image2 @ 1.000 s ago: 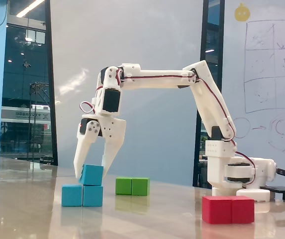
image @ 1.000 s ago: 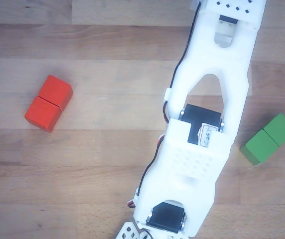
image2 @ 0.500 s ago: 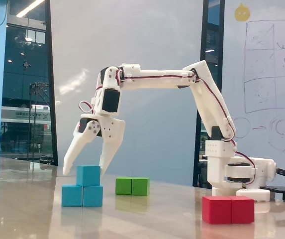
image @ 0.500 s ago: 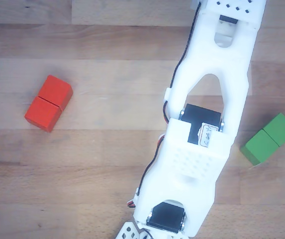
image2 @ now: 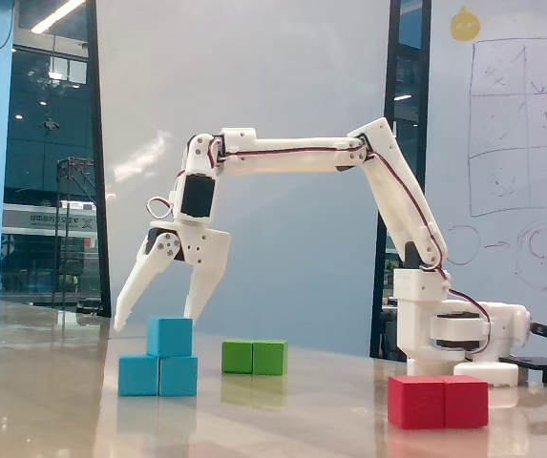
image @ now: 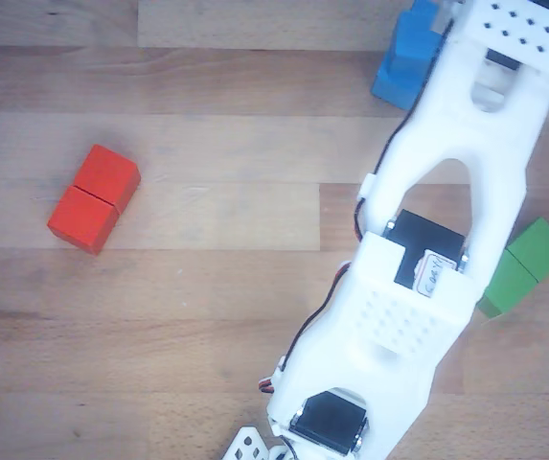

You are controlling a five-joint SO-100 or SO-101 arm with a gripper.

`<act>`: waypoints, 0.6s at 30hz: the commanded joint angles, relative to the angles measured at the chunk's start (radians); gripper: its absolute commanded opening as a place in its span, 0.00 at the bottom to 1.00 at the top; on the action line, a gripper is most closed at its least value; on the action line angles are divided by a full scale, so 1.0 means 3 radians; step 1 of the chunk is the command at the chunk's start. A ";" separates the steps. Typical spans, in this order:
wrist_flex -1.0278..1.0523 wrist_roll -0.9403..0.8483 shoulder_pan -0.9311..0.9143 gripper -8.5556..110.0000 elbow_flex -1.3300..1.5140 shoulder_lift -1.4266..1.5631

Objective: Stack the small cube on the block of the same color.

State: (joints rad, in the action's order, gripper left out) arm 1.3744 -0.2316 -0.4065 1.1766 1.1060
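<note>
Seen in the fixed view: small cube [image2: 169, 336] resting on top of the blue block [image2: 157, 375], a little right of its middle, faces flat and square to the block. Just above, white gripper [image2: 155, 322] with jaws spread wide, 1 fingertip down at the left of the cube and 1 at its upper right, gripping nothing; whether a fingertip touches the cube cannot be told. Behind and to the right, green block [image2: 254, 357] of 2 segments lying on the wooden table [image2: 302, 410]; nearer to the camera and far right, red block [image2: 438, 401], also 2 segments, well apart from the blue stack. White arm [image2: 292, 153] reaching over from its base [image2: 454, 329] at the right. In the other view, looking down: arm [image: 446, 220] crossing the right half of the picture, blue block [image: 406, 59] partly covered by it at the top, gripper hidden there. Green block [image: 528, 264] at the right edge, red block [image: 94, 198] alone at the left.
</note>
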 commanded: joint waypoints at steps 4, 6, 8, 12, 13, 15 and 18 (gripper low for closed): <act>-0.0036 -0.0348 -0.0348 0.32 -0.0251 0.0266; -0.0005 -0.0337 -0.0368 0.31 -0.0220 0.0373; 0.0000 -0.0281 -0.0353 0.31 -0.0123 0.0511; -0.0005 -0.0061 -0.0184 0.28 0.0317 0.0951; -0.0026 0.0010 -0.0123 0.27 0.0470 0.1089; -0.0056 0.0159 0.0041 0.23 0.0803 0.1427; -0.0056 0.0348 0.0322 0.16 0.1283 0.1958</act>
State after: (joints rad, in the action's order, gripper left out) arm 1.3744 -0.1887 -0.3988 1.4404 1.4128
